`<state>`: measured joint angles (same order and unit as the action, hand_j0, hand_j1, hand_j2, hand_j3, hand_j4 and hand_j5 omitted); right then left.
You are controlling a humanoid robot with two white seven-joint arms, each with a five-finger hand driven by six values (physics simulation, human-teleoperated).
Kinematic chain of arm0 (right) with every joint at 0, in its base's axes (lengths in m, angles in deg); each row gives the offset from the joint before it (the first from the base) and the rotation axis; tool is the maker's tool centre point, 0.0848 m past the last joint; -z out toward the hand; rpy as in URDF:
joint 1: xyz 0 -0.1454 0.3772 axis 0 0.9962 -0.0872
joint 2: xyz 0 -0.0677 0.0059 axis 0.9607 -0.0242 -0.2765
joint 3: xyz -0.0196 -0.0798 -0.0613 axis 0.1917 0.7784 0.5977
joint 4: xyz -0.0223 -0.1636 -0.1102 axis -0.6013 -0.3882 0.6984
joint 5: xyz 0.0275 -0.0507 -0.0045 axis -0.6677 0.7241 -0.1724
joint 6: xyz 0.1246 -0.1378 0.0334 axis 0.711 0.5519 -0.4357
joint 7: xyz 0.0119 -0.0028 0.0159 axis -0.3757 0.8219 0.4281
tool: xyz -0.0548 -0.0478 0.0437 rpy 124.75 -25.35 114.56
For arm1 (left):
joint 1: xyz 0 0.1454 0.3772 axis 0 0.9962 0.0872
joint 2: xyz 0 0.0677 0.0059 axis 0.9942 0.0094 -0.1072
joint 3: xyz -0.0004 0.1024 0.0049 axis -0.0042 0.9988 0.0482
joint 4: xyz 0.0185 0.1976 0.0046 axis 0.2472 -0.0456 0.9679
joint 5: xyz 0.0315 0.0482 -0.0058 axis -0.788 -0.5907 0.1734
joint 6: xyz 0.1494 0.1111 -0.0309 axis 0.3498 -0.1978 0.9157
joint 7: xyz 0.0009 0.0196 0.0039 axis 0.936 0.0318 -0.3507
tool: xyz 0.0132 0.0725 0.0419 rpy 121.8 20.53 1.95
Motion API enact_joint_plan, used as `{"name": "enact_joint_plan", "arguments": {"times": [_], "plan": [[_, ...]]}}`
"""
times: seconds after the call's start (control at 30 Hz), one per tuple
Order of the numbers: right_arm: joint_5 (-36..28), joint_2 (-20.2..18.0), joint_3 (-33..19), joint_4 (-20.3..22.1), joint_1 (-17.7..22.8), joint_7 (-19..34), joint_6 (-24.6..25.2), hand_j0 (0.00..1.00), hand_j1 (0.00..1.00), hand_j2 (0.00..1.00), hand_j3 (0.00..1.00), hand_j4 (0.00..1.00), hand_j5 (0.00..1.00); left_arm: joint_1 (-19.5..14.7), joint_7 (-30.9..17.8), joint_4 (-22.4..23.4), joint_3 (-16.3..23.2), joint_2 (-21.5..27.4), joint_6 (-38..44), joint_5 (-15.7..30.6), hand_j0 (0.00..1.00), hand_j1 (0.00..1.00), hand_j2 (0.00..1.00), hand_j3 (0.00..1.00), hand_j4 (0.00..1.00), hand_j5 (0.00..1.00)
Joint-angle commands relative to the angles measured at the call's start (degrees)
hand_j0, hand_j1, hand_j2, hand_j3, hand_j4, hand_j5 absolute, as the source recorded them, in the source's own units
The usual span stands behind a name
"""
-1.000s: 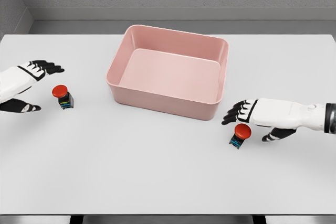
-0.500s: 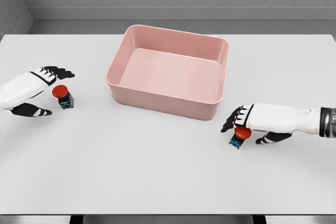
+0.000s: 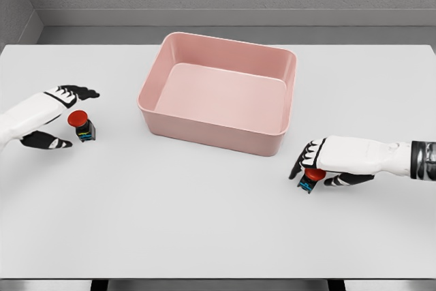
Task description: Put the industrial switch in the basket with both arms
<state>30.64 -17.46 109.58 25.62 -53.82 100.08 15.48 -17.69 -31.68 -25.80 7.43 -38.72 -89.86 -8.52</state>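
Wide white table w/ empty pink rectangular plastic basket at centre-back. Two red-capped industrial switches, both upright on the table, outside the basket. Right hand sits over the right switch, fingers curled down around its cap; looks gripped, not lifted. Left hand spread open, left switch between thumb & fingers, apparently not touching.

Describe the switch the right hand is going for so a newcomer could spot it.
Start at the pink basket mid-table, then go to its near right corner. Just below it, the right hand covers a red-capped switch. The other switch stands uncovered at far left.
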Motion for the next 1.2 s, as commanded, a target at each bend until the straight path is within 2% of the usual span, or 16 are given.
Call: {"name": "enact_joint_plan", "arguments": {"times": [0.0, 0.13, 0.17, 0.23, 0.27, 0.33, 0.53, 0.7, 1.03, 1.17], "plan": [[-0.2, 0.0, 0.0, 0.0, 0.0, 0.0, 0.1, 0.67, 0.67, 0.67, 0.67, 0.67, 0.67, -0.1, -0.4, 0.8, 0.0, -0.6, 0.1, 0.4, 1.00, 1.00, 1.00, 1.00, 1.00, 1.00], [0.0, 0.1, 0.0, 0.0, 0.0, 0.0, 0.1, 0.65, 0.65, 0.65, 0.65, 0.65, 0.65, -0.4, -0.9, 1.2, 0.0, -1.4, 0.1, -0.1, 1.00, 1.00, 1.00, 1.00, 1.00, 1.00], [0.3, 0.1, 0.0, 0.0, 0.0, 0.0, 0.1, 0.60, 0.60, 0.60, 0.60, 0.60, 0.60, -0.4, -1.0, 1.4, 0.0, -1.5, 0.1, -0.1, 1.00, 1.00, 1.00, 1.00, 1.00, 1.00], [0.4, 0.0, 0.0, 0.0, 0.0, 0.0, 0.1, 0.56, 0.56, 0.56, 0.56, 0.56, 0.56, -1.1, -1.0, 2.5, 0.1, -1.6, 0.1, -0.1, 1.00, 1.00, 1.00, 1.00, 1.00, 1.00], [0.4, 0.0, 0.0, 0.0, 0.0, 0.0, 0.1, 0.56, 0.56, 0.56, 0.56, 0.56, 0.56, -1.3, -1.0, 2.6, 0.3, -1.6, 0.1, 0.0, 1.00, 1.00, 1.00, 1.00, 1.00, 1.00], [0.4, -0.1, 0.0, 0.0, 0.2, 0.0, 0.1, 0.55, 0.55, 0.55, 0.55, 0.55, 0.55, -3.9, -1.1, 4.0, 3.4, -1.7, 0.1, 0.0, 1.00, 1.00, 1.00, 1.00, 1.00, 1.00], [0.3, -0.4, -0.4, 0.0, 0.2, 0.1, 0.1, 0.52, 0.52, 0.52, 0.52, 0.52, 0.52, -3.9, -1.1, 3.8, 3.6, -1.6, 0.1, 0.1, 1.00, 1.00, 1.00, 1.00, 1.00, 1.00], [0.2, -0.4, -0.5, 0.0, 0.2, 0.0, 0.1, 0.50, 0.50, 0.50, 0.50, 0.50, 0.50, -3.3, -1.1, 3.4, 3.4, -0.8, 0.1, 0.4, 0.80, 0.80, 0.80, 0.80, 0.80, 0.80], [0.0, -1.1, -1.6, 0.1, 0.1, 0.0, 0.1, 0.49, 0.49, 0.49, 0.49, 0.49, 0.49, -3.2, -1.1, 3.7, 3.1, -0.4, 0.1, 0.7, 0.78, 0.78, 0.78, 0.78, 0.78, 0.78], [-0.4, -2.1, -4.0, 0.1, 0.1, 0.0, 0.1, 0.49, 0.49, 0.49, 0.49, 0.49, 0.49, -3.2, -1.1, 4.0, 3.1, -0.5, 0.1, 0.4, 0.78, 0.78, 0.78, 0.78, 0.78, 0.78]]}}
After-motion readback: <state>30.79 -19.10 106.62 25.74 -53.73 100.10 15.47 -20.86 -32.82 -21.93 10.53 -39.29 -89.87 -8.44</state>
